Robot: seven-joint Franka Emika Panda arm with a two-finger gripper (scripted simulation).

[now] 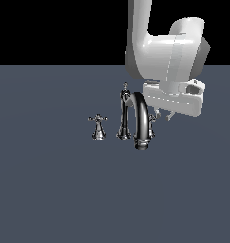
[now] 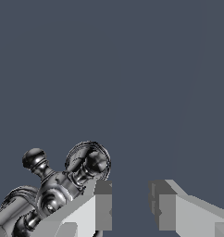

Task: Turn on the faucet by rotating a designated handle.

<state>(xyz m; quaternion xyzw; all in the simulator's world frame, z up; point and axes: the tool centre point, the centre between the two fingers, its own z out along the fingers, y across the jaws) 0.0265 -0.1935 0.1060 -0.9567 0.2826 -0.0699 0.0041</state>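
Observation:
The chrome faucet stands on the grey floor with its thick arched spout toward the camera. A tall slim column stands beside the spout. One cross handle stands apart on the exterior view's left. The other cross handle is half hidden behind the spout. My gripper hangs low just behind and to the right of that handle. In the wrist view the gripper is open with nothing between the fingers. A chrome cross handle lies just outside one finger, close to it.
The dark grey floor spreads flat all around the faucet. The white arm rises behind the faucet on the exterior view's right.

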